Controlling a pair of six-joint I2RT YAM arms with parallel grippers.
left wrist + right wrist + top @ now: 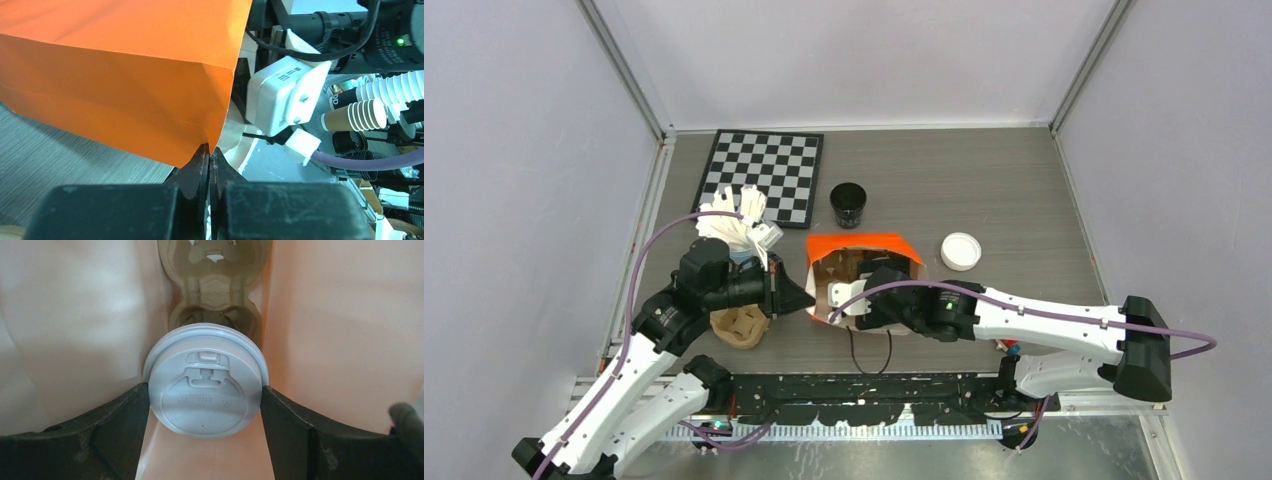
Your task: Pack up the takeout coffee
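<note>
An orange paper bag (864, 245) stands upright mid-table with its mouth facing up. My left gripper (809, 298) is shut on the bag's left mouth edge; the left wrist view shows the jaws (209, 150) pinching the orange paper (115, 75). My right gripper (871, 292) reaches inside the bag. In the right wrist view its fingers (125, 425) touch both sides of a white-lidded coffee cup (206, 387), which sits against a brown pulp carrier (215, 290). A lidless black cup (849, 205) stands behind the bag. A loose white lid (961, 251) lies to the bag's right.
A chessboard (764, 175) lies at the back left. A light-blue cup stuffed with white sticks (739, 232) stands beside my left wrist. A second brown pulp carrier (740, 326) lies under the left arm. Grey walls enclose the table on three sides.
</note>
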